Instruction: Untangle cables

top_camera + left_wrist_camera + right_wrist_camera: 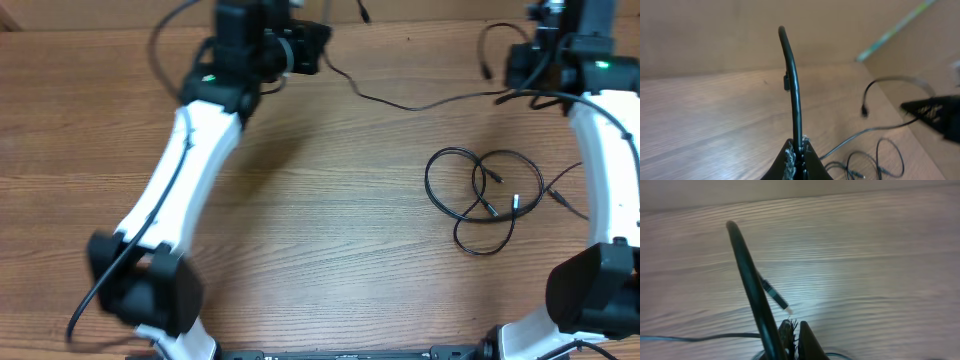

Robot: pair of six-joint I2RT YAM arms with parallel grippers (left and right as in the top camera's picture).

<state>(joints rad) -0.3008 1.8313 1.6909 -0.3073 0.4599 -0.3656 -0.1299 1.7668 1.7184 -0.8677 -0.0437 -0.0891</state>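
Crossing table (300,200), cable (420,104); looped cables (480,190) nearby.

Even indoor light, moderately bright, soft shadow beside left arm (170,190), pale glare on table (810,295), close cable (794,90) defocused, wrist views smeared.

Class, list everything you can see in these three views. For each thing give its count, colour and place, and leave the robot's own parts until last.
table: one, brown wood grain, under everything
stretched cable: one, black, across the far part of the table, running between the two grippers
looped cables: count unclear, black, overlapping coils lying on the robot's right side of the table
plug: one, black with a pale tip, beside the held cable in the right wrist view
arms: two, white with black joints, at the left and right edges
left gripper: one, black, shut on the stretched cable
right gripper: one, black, shut on the stretched cable
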